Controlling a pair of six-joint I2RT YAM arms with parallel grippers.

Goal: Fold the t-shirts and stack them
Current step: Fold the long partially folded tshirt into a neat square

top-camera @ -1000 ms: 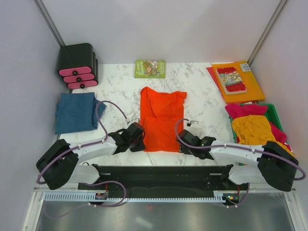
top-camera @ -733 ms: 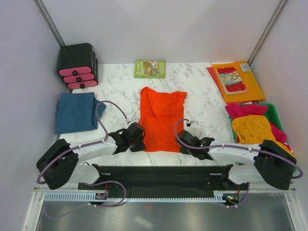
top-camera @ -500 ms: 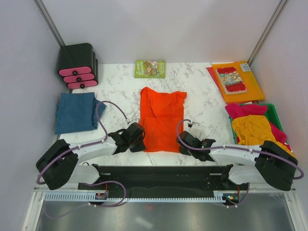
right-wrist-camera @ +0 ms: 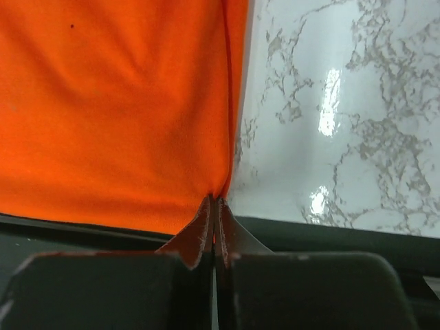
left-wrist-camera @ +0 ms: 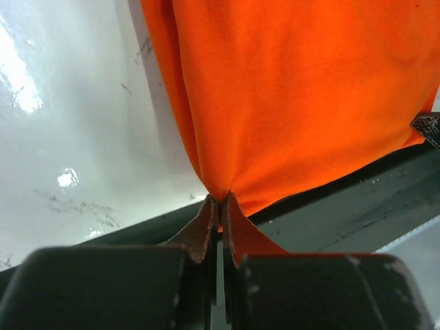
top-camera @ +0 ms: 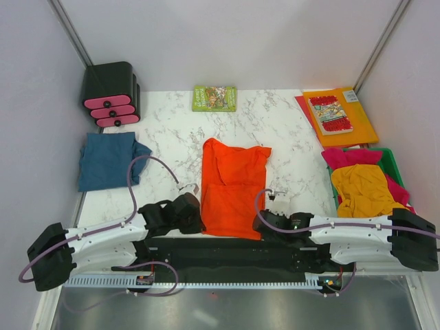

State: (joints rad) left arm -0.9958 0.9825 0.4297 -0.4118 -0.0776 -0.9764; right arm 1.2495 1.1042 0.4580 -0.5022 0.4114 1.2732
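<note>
Dragging the orange-red t-shirt (top-camera: pixel 232 185) back toward the near table (top-camera: pixel 172 130) edge by its hem.

Having just snapped the right gripper (right-wrist-camera: pixel 214 206) fully closed on the right hem corner, and keeping the left gripper (left-wrist-camera: pixel 220 206) pinched tight on the left hem corner. Pulling both arms back and low along the near edge, and sliding the whole shirt nearer than a second ago. Leaving its hem draped past the marble onto the black base rail (top-camera: pixel 234 251). Stretching the cloth flat and taut between the two pinches, probably setting up a hem-to-collar fold. Leaving the teal-blue t-shirt (top-camera: pixel 106 159) folded at the far left, and the mustard-yellow t-shirt (top-camera: pixel 361 185) and magenta-pink t-shirt (top-camera: pixel 347 157) heaped in the green bin (top-camera: pixel 393 165), not yet folded.
</note>
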